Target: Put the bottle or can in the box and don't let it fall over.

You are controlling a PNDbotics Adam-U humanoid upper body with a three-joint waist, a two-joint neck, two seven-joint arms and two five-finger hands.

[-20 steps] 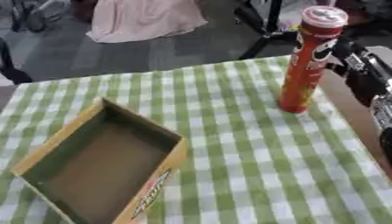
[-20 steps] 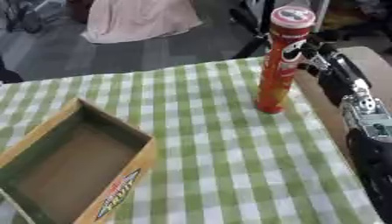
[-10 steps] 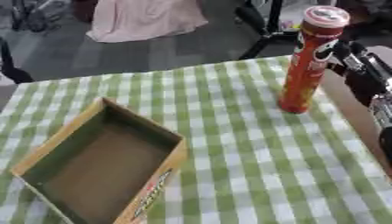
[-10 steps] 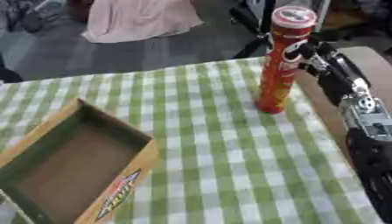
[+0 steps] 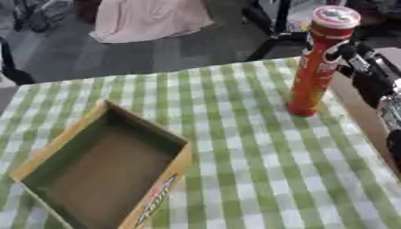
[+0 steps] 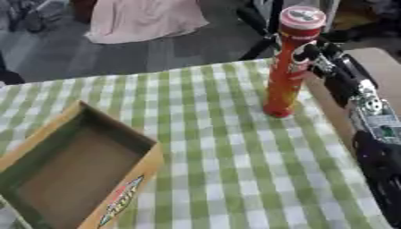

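A tall red tube-shaped can [image 5: 313,67] with a pale lid stands upright on the green checked tablecloth [image 5: 250,170], near the table's far right edge. My right hand [image 6: 337,74] comes in from the right at the can's upper half. Its fingers [image 6: 310,54] are fairly straight and lie against or just beside the can's right side, not curled round it. An open cardboard box [image 5: 160,197] with a green inner lining sits at the near left, well apart from the can, with nothing inside. My left hand shows in neither view.
The bare brown table edge [image 5: 356,112] runs close to the right of the can. Beyond the table's far edge hang a pink cloth [image 5: 149,18] and black stand legs [image 5: 270,27]. Checked cloth lies between can and box.
My right hand has crept slightly left, closer to the can's side. The can and the box stand where they were.
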